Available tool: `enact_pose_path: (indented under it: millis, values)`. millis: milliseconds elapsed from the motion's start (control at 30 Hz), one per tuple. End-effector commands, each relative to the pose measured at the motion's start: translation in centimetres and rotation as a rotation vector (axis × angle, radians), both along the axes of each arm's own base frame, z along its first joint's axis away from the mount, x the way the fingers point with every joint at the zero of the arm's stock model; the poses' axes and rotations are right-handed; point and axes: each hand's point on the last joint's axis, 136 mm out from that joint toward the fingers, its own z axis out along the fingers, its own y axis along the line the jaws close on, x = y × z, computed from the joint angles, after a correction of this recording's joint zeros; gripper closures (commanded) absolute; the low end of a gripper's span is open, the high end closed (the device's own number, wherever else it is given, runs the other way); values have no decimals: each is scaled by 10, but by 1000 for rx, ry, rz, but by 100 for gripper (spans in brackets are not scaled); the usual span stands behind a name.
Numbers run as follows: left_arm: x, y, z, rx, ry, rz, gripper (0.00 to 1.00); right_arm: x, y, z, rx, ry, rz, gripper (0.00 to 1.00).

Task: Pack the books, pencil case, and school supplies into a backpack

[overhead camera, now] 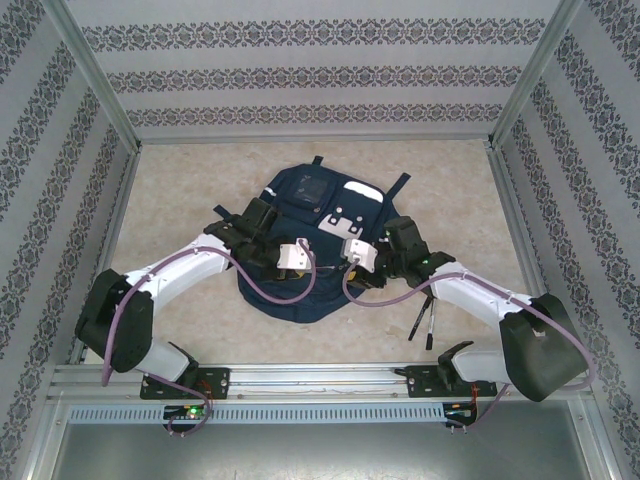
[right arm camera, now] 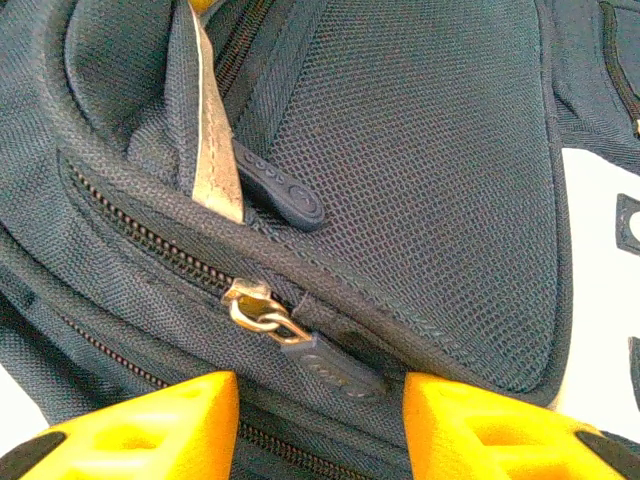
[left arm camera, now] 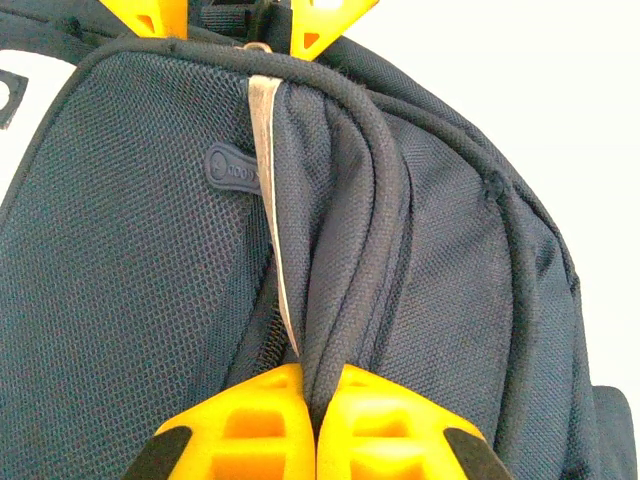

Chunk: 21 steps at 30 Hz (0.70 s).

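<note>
From above: navy backpack (overhead camera: 300, 200) lying flat, 2 black pens (overhead camera: 424, 325) just off its near-right corner. Left wrist close-up: left gripper (left arm camera: 315, 390) pinched tight on a backpack fabric ridge. Right wrist close-up: right gripper (right arm camera: 320, 400) parted, fingers either side of the backpack's zipper pull (right arm camera: 300, 345).

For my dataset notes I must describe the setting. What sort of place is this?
Probably a purpose-built robot test booth, not a real classroom: patterned walls enclose a beige table holding a backpack, and aluminium rails frame it.
</note>
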Motion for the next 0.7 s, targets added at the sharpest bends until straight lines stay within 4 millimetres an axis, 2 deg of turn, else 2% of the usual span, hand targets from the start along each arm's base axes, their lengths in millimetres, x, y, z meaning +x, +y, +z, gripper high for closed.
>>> enact_pose_path:
  millis: [0, 67, 233, 367, 533, 667]
  values:
    - [-13, -12, 27, -119, -3, -74, 100, 8, 10, 9, 17, -34, 18, 53]
    - [-15, -13, 29, -123, 3, -80, 100, 3, 13, 6, 8, -14, 44, 55]
    - [-11, -15, 29, -131, 2, -59, 100, -19, 21, 13, 29, 41, 134, 66]
    - [-6, -17, 29, -141, 9, -36, 100, -29, 18, 14, 6, 49, 169, 80]
    - [-2, -20, 30, -145, 14, -24, 100, -31, 14, 20, -19, 53, 162, 100]
    - [12, -19, 29, -128, 14, 59, 100, -35, 11, 27, -17, 88, 151, 100]
